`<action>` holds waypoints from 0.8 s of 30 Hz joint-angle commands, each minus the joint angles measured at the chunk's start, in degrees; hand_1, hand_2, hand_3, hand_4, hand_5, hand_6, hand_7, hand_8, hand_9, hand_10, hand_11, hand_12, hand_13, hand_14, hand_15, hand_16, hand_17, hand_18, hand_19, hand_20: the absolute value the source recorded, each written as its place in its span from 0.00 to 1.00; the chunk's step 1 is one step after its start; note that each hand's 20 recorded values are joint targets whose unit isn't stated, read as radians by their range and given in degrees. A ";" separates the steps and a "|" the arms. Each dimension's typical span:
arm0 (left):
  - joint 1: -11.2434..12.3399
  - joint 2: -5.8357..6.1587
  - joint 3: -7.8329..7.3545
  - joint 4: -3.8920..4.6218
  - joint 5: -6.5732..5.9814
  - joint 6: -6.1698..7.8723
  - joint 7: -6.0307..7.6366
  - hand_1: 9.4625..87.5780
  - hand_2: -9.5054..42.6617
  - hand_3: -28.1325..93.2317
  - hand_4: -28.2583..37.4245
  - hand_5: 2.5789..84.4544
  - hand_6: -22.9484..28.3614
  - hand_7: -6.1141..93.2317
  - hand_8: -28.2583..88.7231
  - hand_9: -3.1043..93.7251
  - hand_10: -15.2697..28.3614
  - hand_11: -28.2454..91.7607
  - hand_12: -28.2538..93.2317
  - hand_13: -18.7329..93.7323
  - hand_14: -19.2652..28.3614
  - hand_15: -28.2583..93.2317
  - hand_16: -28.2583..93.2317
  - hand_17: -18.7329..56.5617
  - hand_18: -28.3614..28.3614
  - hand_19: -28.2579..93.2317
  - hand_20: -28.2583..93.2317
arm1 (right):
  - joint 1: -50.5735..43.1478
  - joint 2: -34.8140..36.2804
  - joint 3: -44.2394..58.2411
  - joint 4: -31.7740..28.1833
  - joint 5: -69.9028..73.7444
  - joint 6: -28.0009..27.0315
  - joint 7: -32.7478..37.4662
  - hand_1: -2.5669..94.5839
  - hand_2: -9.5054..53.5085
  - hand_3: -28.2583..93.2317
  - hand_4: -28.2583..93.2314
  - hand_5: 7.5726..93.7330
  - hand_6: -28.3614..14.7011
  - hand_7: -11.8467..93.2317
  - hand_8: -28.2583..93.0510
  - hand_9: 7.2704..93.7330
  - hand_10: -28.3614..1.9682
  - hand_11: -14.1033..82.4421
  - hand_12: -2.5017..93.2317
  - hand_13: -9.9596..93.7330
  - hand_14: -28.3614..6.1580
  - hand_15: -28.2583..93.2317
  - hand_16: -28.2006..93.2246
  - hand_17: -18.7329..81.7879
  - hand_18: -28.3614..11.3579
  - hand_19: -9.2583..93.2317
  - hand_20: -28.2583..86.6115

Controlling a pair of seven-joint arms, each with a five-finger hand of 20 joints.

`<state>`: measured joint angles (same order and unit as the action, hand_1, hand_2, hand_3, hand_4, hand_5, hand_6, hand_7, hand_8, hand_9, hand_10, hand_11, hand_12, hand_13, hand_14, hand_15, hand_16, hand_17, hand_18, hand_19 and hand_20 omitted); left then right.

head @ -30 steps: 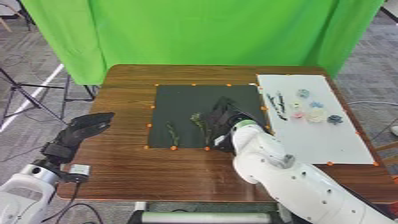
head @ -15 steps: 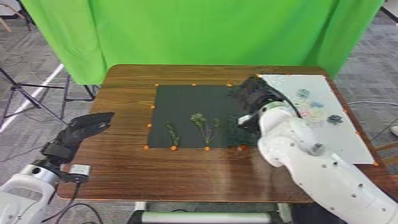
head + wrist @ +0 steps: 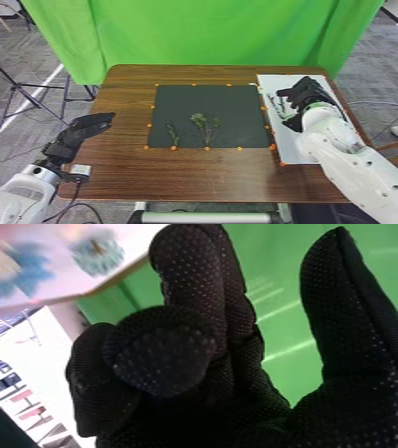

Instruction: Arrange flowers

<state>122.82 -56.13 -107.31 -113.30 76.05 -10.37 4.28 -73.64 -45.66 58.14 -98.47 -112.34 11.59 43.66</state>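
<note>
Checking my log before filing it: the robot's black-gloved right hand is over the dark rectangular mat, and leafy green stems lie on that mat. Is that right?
Not quite: the head view shows the black-gloved right hand over the white rectangular sheet, not over the dark rectangular mat. Leafy green stems do lie on that mat.

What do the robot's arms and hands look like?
The left arm and right arm are white and rounded. The left hand and right hand wear black fabric gloves, the right dotted pale. Near the left hand is a small white box with a dark cable.
</note>
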 commanded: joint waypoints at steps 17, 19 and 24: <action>-0.53 -0.32 0.43 0.04 0.63 -1.65 -0.41 0.23 0.06 0.73 0.20 0.44 0.52 0.17 0.20 0.40 0.67 0.34 0.33 0.44 0.80 0.36 0.25 0.27 0.79 0.32 0.36 | 7.61 0.61 -8.79 7.54 -2.86 -3.84 1.54 0.36 0.00 0.72 0.18 0.79 0.55 0.48 0.17 0.97 0.50 0.50 0.27 1.00 0.74 0.69 0.44 0.87 0.46 1.00 0.56; -0.56 -0.29 0.43 0.02 0.57 -1.57 -0.51 0.23 0.06 0.73 0.20 0.44 0.52 0.17 0.20 0.40 0.67 0.34 0.33 0.44 0.79 0.36 0.25 0.27 0.79 0.32 0.36 | 7.91 0.45 -9.20 8.21 -2.59 -3.95 1.70 0.36 0.00 0.72 0.18 0.79 0.55 0.48 0.17 0.97 0.50 0.50 0.27 1.00 0.74 0.69 0.44 0.87 0.46 1.00 0.56; -0.74 -0.52 0.51 -0.03 0.64 -1.78 -0.49 0.23 0.06 0.73 0.20 0.44 0.52 0.17 0.20 0.40 0.67 0.34 0.33 0.44 0.79 0.36 0.25 0.27 0.79 0.32 0.36 | 8.02 -0.21 -9.80 10.11 -2.51 -5.16 1.93 0.36 0.00 0.72 0.18 0.79 0.55 0.48 0.17 0.97 0.50 0.50 0.27 1.00 0.74 0.69 0.44 0.87 0.46 1.00 0.56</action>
<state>122.22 -56.14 -106.85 -113.28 76.32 -11.26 4.23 -65.97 -45.65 48.91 -90.44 -114.28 7.92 44.67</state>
